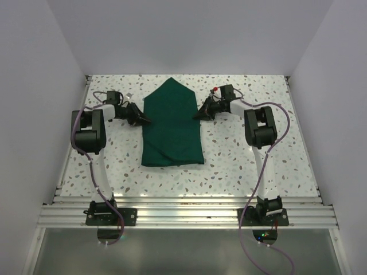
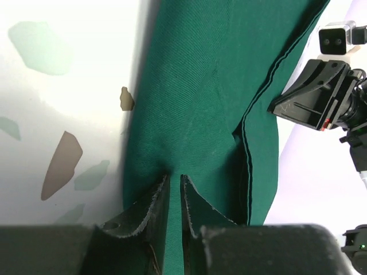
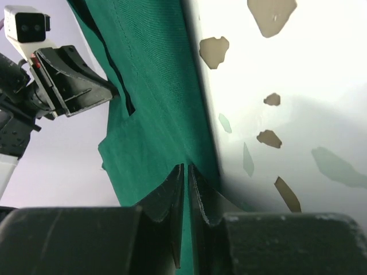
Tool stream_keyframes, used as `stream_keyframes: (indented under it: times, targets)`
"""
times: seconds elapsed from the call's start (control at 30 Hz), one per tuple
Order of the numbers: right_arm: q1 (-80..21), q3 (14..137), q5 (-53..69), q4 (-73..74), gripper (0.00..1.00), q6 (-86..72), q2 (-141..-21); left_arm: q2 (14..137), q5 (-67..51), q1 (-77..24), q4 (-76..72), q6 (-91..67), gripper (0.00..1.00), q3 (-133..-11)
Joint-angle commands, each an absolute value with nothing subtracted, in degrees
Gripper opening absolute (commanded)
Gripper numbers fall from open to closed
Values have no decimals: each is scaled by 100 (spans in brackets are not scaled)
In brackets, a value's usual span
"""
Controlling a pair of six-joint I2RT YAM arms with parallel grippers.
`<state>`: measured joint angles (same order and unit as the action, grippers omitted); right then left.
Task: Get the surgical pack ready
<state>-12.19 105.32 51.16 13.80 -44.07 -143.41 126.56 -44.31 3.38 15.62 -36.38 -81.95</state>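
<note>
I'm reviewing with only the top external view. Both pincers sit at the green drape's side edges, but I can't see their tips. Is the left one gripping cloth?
Observer: No. The left wrist view shows the left pincer's nearly closed fingers over a smooth part of the green drape.
Operator: And the right one?
Observer: In the right wrist view, the right pincer has its closed tips over the drape, inward of the edge.
Operator: Is the drape a single layer there?
Observer: No. The left wrist view shows a stitched hem where one layer overlaps another.
</note>
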Motion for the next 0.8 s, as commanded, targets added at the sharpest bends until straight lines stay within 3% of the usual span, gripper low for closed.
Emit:
stream_keyframes:
  times: [0.0, 0.17, 0.37, 0.6, 0.77]
  targets:
    - [-1204, 10548, 4843, 1758, 11, -4026, -14370, 12867, -4166, 360, 1591, -3612, 17, -8192]
    - [-1222, 10538, 4834, 1714, 11, -3937, -14291, 12779, -4192, 360, 1600, -3437, 18, -8095]
    - [-1213, 11669, 4668, 1951, 13, -4025, -14212, 12349, -4096, 369, 1661, -3208, 34, -8489]
    - [-1169, 12392, 3552, 1811, 50, -4122, -14229, 12076, -3718, 474, 1031, -3278, 53, -9026]
    - [-1160, 12866, 3270, 1539, 61, -4254, -14633, 12383, -3394, 492, 616, -3498, 61, -9307]
